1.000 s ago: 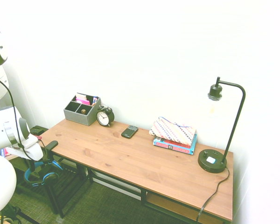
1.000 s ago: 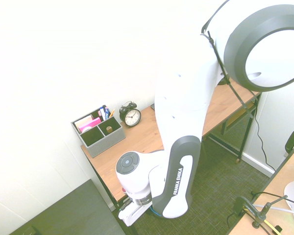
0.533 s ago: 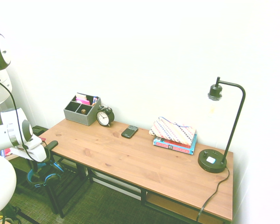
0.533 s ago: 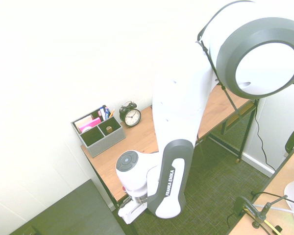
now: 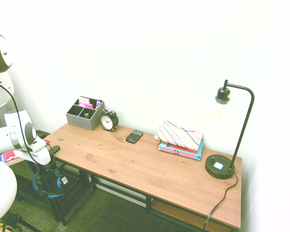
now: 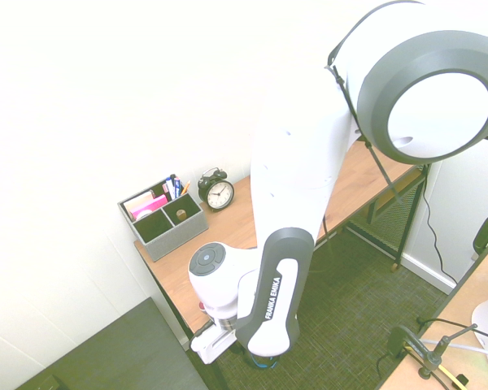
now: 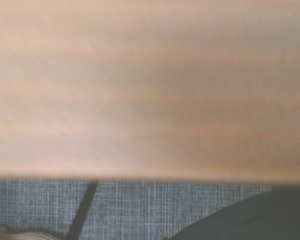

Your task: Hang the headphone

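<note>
The blue-banded, black over-ear headphones hang below the wooden desktop at its left end, just beneath the white Franka gripper. Whether the jaws stand wide or narrow, or grip the headphones, I cannot tell.

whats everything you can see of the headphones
The headphones show a bright blue band and dark round ear cups with blue trim; one cup carries a pale label. They look like plastic. They hang below the desktop at its left end in the first exterior view, just under the end effector, beside a black desk leg. What bears them is unclear; the second exterior view shows only a blue sliver behind the arm.
</note>
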Tool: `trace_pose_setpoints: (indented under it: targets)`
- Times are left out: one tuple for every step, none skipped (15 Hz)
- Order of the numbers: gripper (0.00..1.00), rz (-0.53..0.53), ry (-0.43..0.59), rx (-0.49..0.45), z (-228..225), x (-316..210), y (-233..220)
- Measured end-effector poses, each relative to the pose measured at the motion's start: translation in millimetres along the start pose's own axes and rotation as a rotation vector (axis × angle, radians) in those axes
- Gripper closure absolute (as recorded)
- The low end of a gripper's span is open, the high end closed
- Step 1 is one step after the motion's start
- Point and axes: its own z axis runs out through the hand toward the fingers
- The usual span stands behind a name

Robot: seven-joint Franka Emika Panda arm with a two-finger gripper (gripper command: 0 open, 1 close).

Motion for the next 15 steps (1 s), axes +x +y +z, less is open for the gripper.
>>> trace_pose_setpoints:
  targets:
    - [0.00, 0.002, 0.004, 0.022, -18.3, 2.0, -7.5]
    - [0.00, 0.005, 0.009, 0.047, -40.9, 4.8, -14.7]
    - [0.00, 0.011, 0.017, 0.065, -66.1, 9.5, -19.1]
    - [0.00, 0.016, 0.025, 0.078, -89.2, 14.5, -19.2]
    - [0.00, 0.020, 0.032, 0.086, -107.1, 19.5, -15.5]
    - [0.00, 0.019, 0.039, 0.092, -120.2, 23.3, -10.5]
    - [0.00, 0.016, 0.047, 0.090, -131.2, 26.8, -4.7]
    - [0.00, 0.013, 0.055, 0.080, -142.2, 30.8, 1.3]
    - [0.00, 0.005, 0.058, 0.063, -154.9, 36.3, 7.9]
    - [0.00, -0.003, 0.059, 0.050, -169.9, 43.0, 16.4]
    - [0.00, -0.007, 0.061, 0.045, -186.1, 51.7, 27.9]
    - [0.00, -0.005, 0.063, 0.048, -200.7, 60.9, 41.4]
    - [0.00, 0.000, 0.067, 0.048, -214.3, 71.4, 58.0]
    - [0.00, 0.005, 0.071, 0.044, -225.6, 83.1, 75.8]
    - [0.00, 0.007, 0.072, 0.034, -234.8, 94.5, 94.1]
